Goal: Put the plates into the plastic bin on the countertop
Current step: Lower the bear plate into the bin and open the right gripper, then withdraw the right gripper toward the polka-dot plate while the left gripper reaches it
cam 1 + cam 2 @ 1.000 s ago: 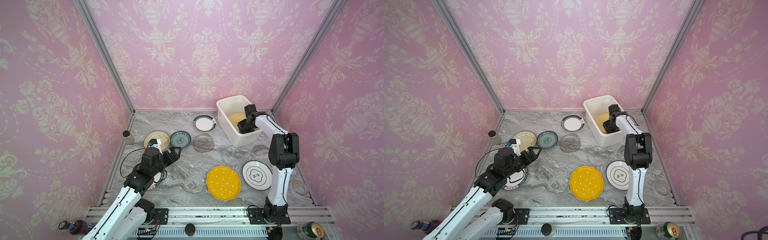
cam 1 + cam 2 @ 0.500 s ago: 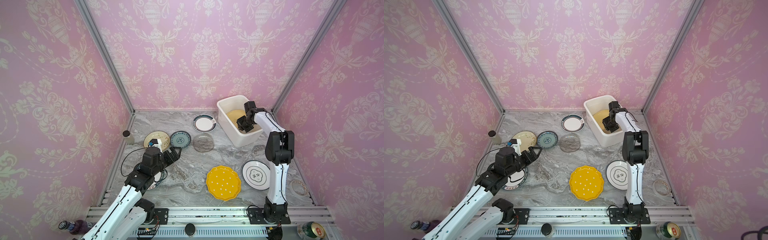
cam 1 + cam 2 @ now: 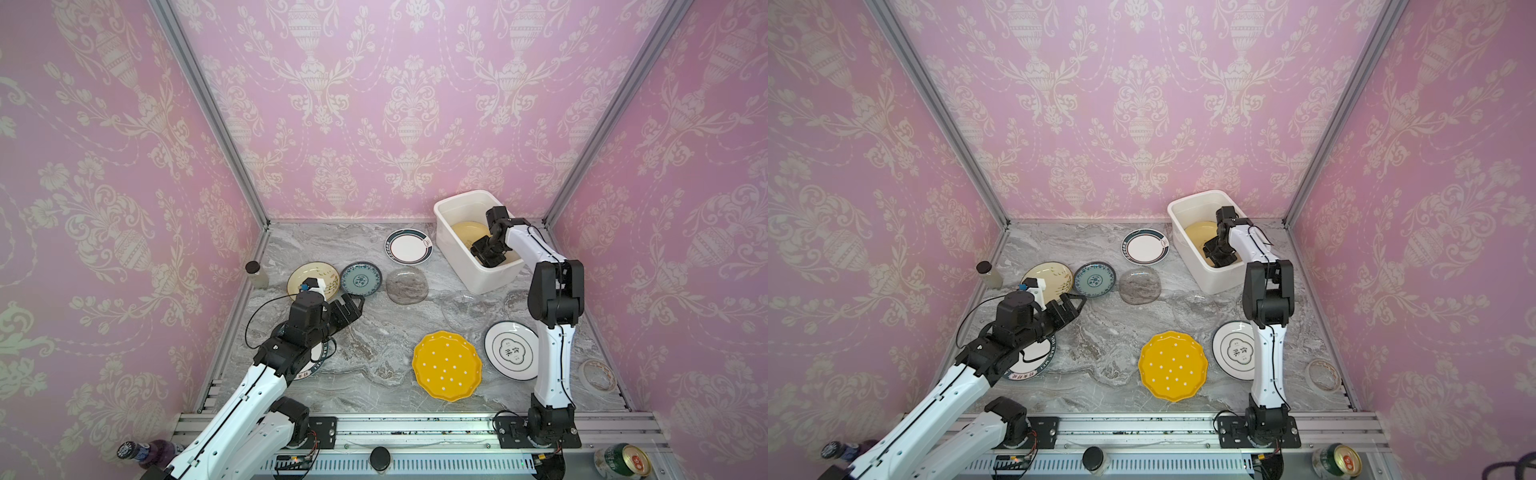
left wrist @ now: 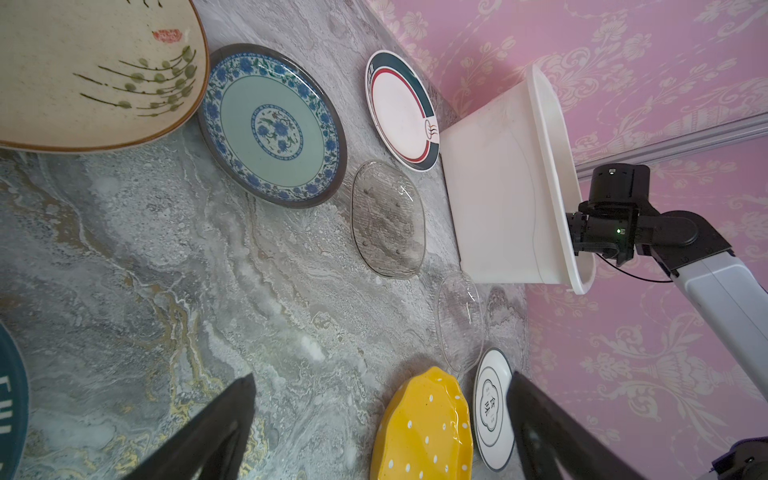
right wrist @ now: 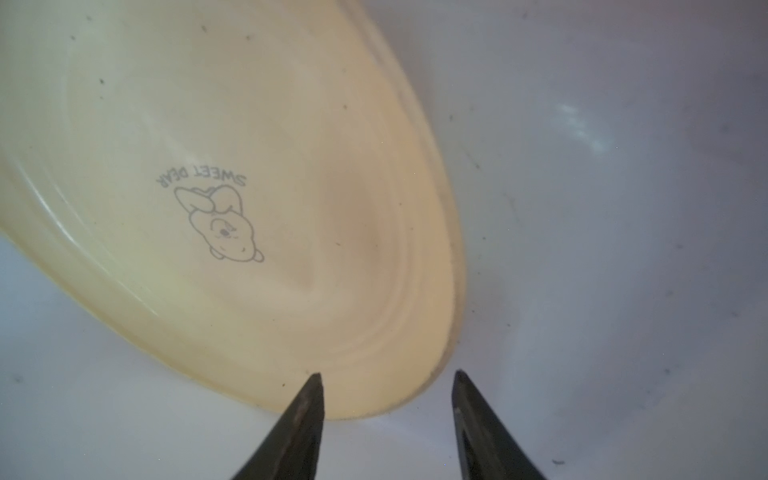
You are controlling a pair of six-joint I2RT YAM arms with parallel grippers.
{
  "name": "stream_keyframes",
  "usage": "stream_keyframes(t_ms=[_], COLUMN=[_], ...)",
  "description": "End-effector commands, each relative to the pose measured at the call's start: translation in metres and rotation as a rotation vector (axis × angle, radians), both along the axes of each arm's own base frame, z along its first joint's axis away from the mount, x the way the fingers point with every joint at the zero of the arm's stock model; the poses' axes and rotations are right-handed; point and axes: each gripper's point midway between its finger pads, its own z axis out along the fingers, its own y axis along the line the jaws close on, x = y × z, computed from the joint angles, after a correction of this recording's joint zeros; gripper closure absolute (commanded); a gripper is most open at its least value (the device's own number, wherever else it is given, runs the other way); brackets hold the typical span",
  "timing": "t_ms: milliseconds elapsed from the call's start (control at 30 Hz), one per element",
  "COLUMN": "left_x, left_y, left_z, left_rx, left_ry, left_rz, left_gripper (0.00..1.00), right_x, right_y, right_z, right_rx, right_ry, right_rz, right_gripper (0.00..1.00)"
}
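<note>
Free room: you get bare countertop (image 3: 374, 353) at lower centre of both top views, between the left gripper (image 3: 353, 303) and the dotted yellow plate (image 3: 446, 365).
Obstacles, mid-frame row: cream plate (image 3: 328, 272), teal plate (image 3: 360, 279), smoky glass plate (image 3: 407, 286).
Obstacles, right side: right arm (image 3: 555, 291) standing over the lettered white plate (image 3: 509, 351); pale yellow plate (image 3: 465, 230) and right gripper (image 3: 488, 255) inside the plastic bin (image 3: 478, 282).

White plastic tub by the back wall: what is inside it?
One pale yellow round plate sits in the white rectangular plastic tub, and the right arm's black fingers, open, reach in near its edge. Whatever is beneath the plate or the arm is covered.
</note>
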Motion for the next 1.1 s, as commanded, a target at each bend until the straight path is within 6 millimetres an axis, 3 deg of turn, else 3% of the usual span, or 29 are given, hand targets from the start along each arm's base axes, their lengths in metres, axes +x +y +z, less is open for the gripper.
stream_keyframes(t_ms=[0, 267, 300, 633, 733, 867, 967, 1067], left_x=[0.001, 0.003, 0.003, -0.008, -0.016, -0.025, -0.03, -0.036], left_y=[0.002, 0.011, 0.013, 0.032, 0.038, 0.036, 0.031, 0.021], left_z=[0.024, 0.067, 0.073, 0.126, 0.141, 0.153, 0.155, 0.154], left_rx=[0.035, 0.161, 0.177, 0.317, 0.313, 0.292, 0.241, 0.171], left_ry=[-0.049, -0.157, -0.173, -0.251, -0.244, -0.221, -0.22, -0.21], left_rz=[-0.016, -0.04, -0.041, -0.037, -0.023, -0.049, -0.065, -0.099], left_gripper=[0.03, 0.01, 0.01, 0.01, 0.01, 0.01, 0.01, 0.01], right_x=[0.002, -0.013, -0.016, -0.03, -0.031, -0.036, -0.052, -0.086], right_y=[0.002, -0.018, -0.021, -0.027, -0.017, 0.012, 0.038, 0.064], right_z=[0.013, 0.055, 0.061, 0.123, 0.15, 0.204, 0.246, 0.28], right_rx=[-0.009, -0.189, -0.214, -0.338, -0.323, -0.272, -0.262, -0.262], right_ry=[-0.013, 0.031, 0.036, -0.061, -0.156, -0.348, -0.486, -0.593], right_rz=[0.043, 0.107, 0.114, 0.205, 0.238, 0.344, 0.465, 0.598], right_gripper=[0.32, 0.07, 0.01, 0.0, 0.01, 0.02, 0.03, 0.04])
